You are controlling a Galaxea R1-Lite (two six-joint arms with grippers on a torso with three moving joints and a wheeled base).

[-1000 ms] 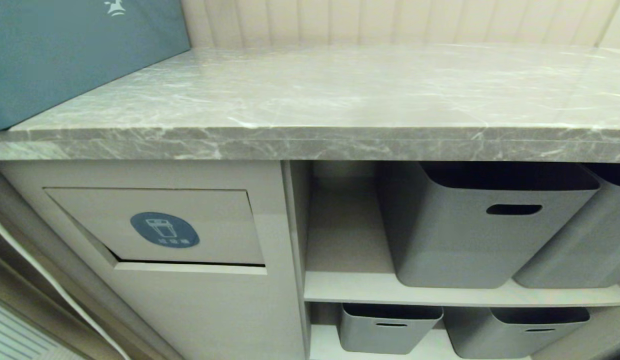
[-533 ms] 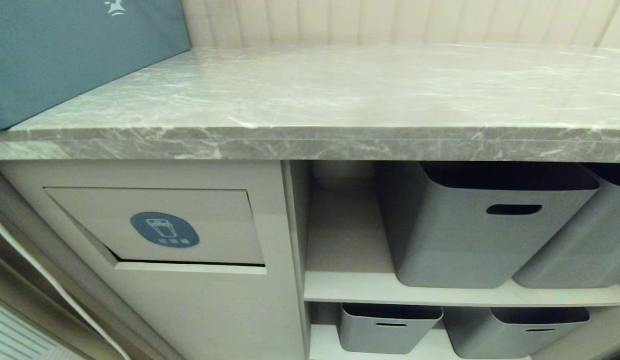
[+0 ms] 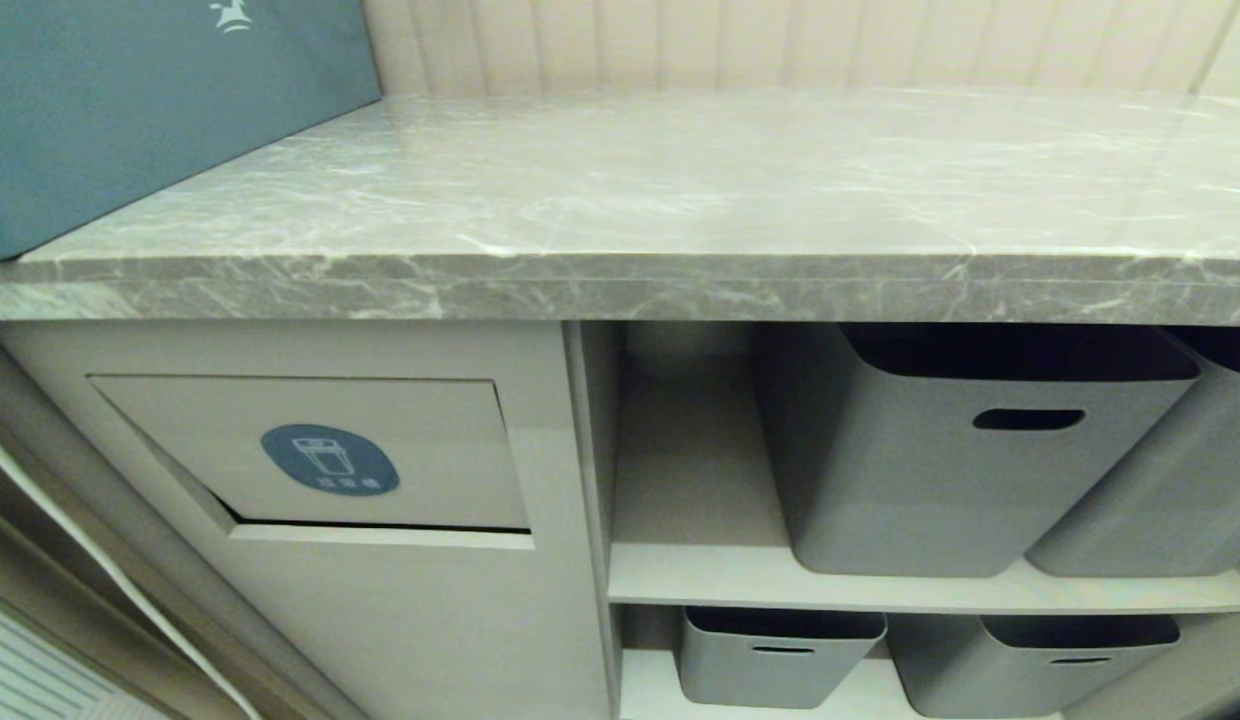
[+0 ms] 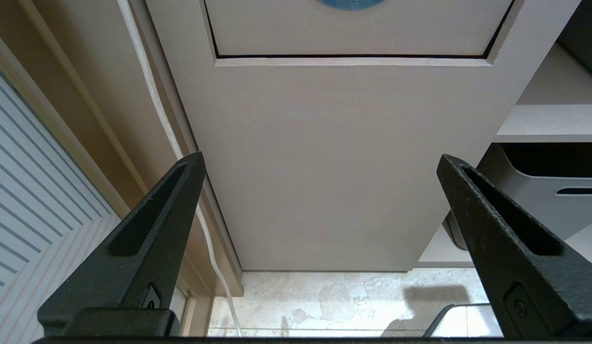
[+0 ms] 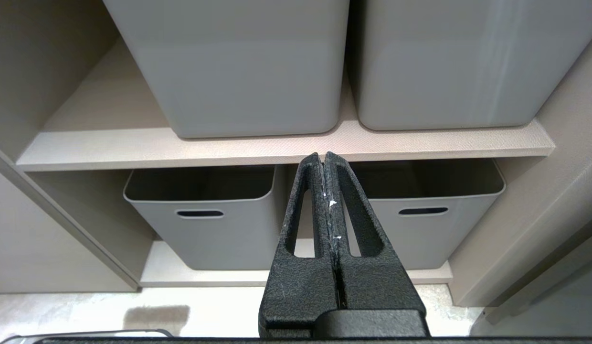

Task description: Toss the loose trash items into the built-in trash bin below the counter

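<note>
The long grey stone desk [image 3: 680, 190] is seen from above, with a big blue box [image 3: 130, 110] standing on its left end. Under the desk on the left, the built-in trash bin [image 3: 310, 450] is set into the beige cabinet, and its flap with the blue sticker [image 3: 329, 460] is tipped a little. To the right, grey tubs [image 3: 960, 450] are kept on two shelves. The left claw [image 4: 320, 165] is held low before the bin's cabinet, spread wide and empty. The right claw [image 5: 323, 160] is pressed tight together, empty, facing the tubs.
</note>
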